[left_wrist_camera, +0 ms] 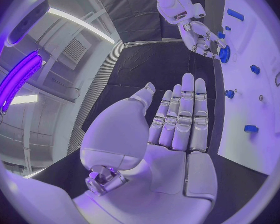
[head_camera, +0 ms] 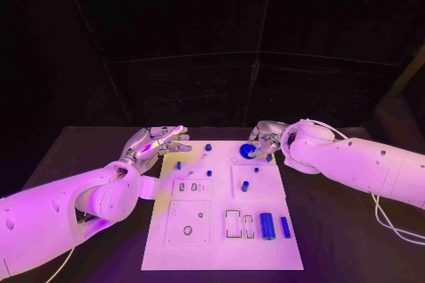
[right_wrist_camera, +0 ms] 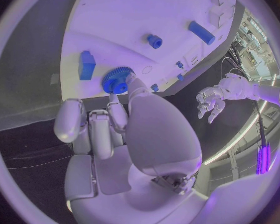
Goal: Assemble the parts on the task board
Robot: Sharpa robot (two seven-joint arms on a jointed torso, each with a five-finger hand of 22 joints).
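Right hand (head_camera: 263, 140): at the far edge of the task board (head_camera: 222, 246), fingers curled around the blue gear (head_camera: 247, 150), fingertips touching its toothed rim in the right wrist view.
Blue gear: on the board's far right part, just beside the right hand's fingertips, lying flat with its round face up; whether it is lifted off the board I cannot tell.
Left hand (head_camera: 158, 143): over the counter (head_camera: 80, 154) just off the board's far left corner, fingers straight and together, holding nothing.
Blue cylinder (head_camera: 266, 226): near right part of the board, long axis running near to far.
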